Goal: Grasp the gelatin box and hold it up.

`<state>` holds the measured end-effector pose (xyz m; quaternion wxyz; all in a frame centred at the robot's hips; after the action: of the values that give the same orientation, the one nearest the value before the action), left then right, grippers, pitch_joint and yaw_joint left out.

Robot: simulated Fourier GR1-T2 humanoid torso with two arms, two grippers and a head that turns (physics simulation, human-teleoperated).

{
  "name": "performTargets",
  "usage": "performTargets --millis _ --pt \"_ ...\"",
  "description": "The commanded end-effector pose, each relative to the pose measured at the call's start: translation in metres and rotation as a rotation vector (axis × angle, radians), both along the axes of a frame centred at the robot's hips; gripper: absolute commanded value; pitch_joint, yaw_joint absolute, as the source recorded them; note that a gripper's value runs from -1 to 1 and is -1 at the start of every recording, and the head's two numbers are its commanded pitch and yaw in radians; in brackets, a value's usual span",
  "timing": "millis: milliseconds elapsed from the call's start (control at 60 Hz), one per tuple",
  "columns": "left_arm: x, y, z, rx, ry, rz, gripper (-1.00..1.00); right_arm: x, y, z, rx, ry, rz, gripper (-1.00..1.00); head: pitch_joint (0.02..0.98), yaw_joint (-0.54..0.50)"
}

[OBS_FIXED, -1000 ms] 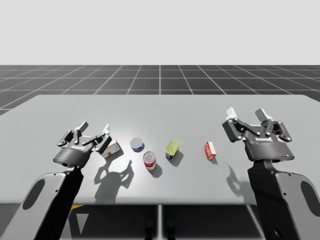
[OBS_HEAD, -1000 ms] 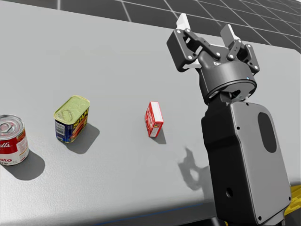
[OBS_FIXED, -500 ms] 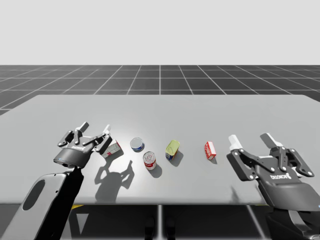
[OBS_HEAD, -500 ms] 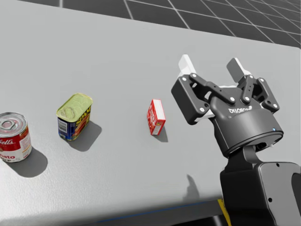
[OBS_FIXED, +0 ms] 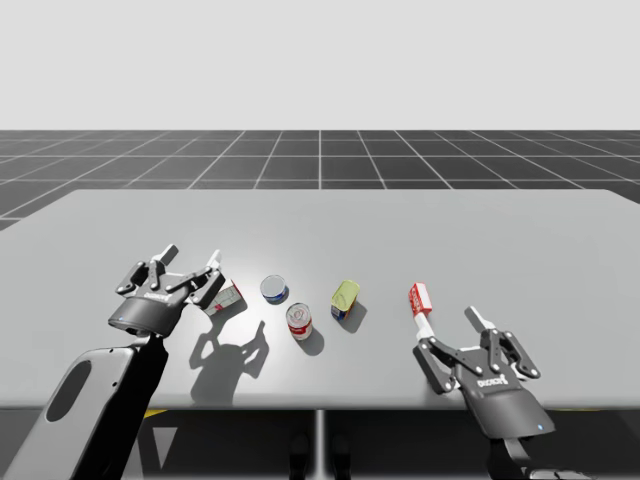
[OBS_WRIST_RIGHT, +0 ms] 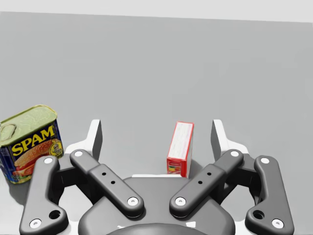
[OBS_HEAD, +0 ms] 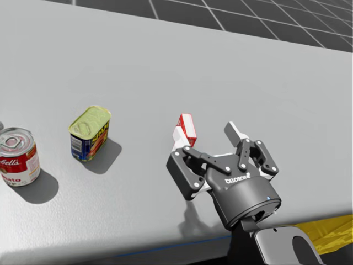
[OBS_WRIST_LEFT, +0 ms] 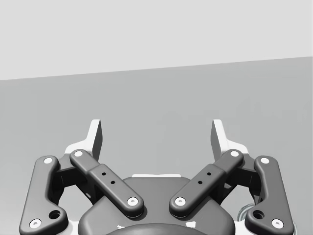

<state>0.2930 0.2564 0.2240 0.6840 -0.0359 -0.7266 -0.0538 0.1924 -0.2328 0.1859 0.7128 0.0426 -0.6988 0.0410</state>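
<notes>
My right gripper [OBS_WRIST_RIGHT: 156, 129] is spread wide, the box [OBS_WRIST_RIGHT: 180, 148] ahead between its fingers [OBS_WRIST_RIGHT: 96, 138]. Off-centre, one finger may topple it.

Holding the left gripper [OBS_FIXED: 190, 254] [OBS_WRIST_LEFT: 156, 134] up on the left side, fingers spread wide and pointing away from the torso, dark forearm slanting up beneath it. Poising the right gripper [OBS_FIXED: 449, 322] [OBS_HEAD: 206, 135] [OBS_WRIST_RIGHT: 156, 134] low and near the torso, fingers likewise parted wide, pointing ahead
</notes>
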Motion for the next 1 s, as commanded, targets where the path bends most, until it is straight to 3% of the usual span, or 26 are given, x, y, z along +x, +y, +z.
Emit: performTargets --millis 17,250,400,650,750,767,783,800,817,850,1000 --pt "0.000 0.000 0.000 0.003 0.000 0.001 -1.00 0.009 0.005 -0.023 0.012 0.049 0.003 -1.00 0.850 -0.37" --pt "0.000 -0.001 -0.001 0.003 0.002 0.001 -1.00 0.031 0.007 -0.041 -0.011 0.105 -0.052 -1.00 0.856 -0.37" --pt "0.000 -0.001 -0.001 0.002 0.003 0.002 -1.00 0.046 0.007 -0.048 -0.045 0.110 -0.092 -1.00 0.858 -0.37" --pt "0.000 0.000 -0.001 0.003 0.003 0.006 -1.00 0.062 0.005 -0.061 -0.036 0.167 -0.128 -1.00 0.854 -0.37" --pt "0.000 -0.001 -0.001 0.002 0.004 0.009 -1.00 0.063 0.003 -0.066 -0.072 0.182 -0.109 -1.00 0.851 -0.37" --pt "0.000 -0.001 -0.001 0.003 0.004 0.009 -1.00 0.063 0.002 -0.067 -0.073 0.188 -0.111 -0.75 0.849 -0.37" --pt "0.000 -0.001 -0.001 0.003 0.004 0.009 -1.00 0.063 0.002 -0.068 -0.070 0.195 -0.114 -0.21 0.849 -0.37" --pt "0.000 -0.001 -0.001 0.003 0.004 0.009 -1.00 0.062 0.002 -0.068 -0.070 0.201 -0.118 -0.21 0.849 -0.37" --pt "0.001 -0.001 -0.001 0.003 0.004 0.009 -1.00 0.062 0.003 -0.070 -0.082 0.195 -0.122 0.70 0.848 -0.37" --pt "0.000 -0.001 -0.001 0.003 0.004 0.009 -1.00 0.062 0.003 -0.071 -0.083 0.193 -0.126 0.95 0.847 -0.37" --pt "0.001 -0.001 -0.001 0.004 0.004 0.010 -1.00 0.062 0.002 -0.073 -0.082 0.191 -0.139 1.00 0.788 -0.36"
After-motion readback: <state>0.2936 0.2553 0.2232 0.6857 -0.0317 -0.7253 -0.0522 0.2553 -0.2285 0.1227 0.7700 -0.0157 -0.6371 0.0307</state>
